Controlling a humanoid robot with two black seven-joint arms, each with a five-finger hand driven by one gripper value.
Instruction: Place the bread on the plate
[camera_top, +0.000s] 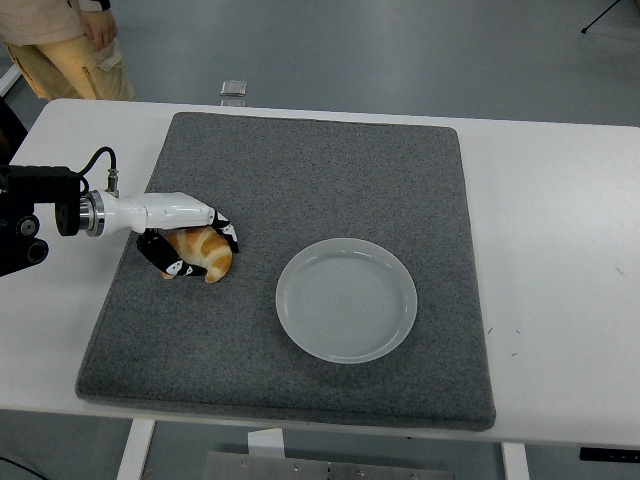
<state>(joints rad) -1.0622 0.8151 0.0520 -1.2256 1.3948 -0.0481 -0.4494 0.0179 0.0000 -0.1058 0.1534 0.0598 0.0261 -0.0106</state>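
Lying between curled fingers (222, 228): bread (203, 251)

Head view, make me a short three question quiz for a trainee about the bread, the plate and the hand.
1. True or false: the croissant already lies on the plate.
2. What is the left hand doing? A) resting on bare table, B) closing its fingers around the croissant, C) lifting the plate.
3. Fill in: both croissant and plate sit on the grey ____.

Key
1. False. The croissant is on the mat, left of the empty plate and apart from it.
2. B. The fingers curl over the top of it and the thumb lies across its near side.
3. Mat.
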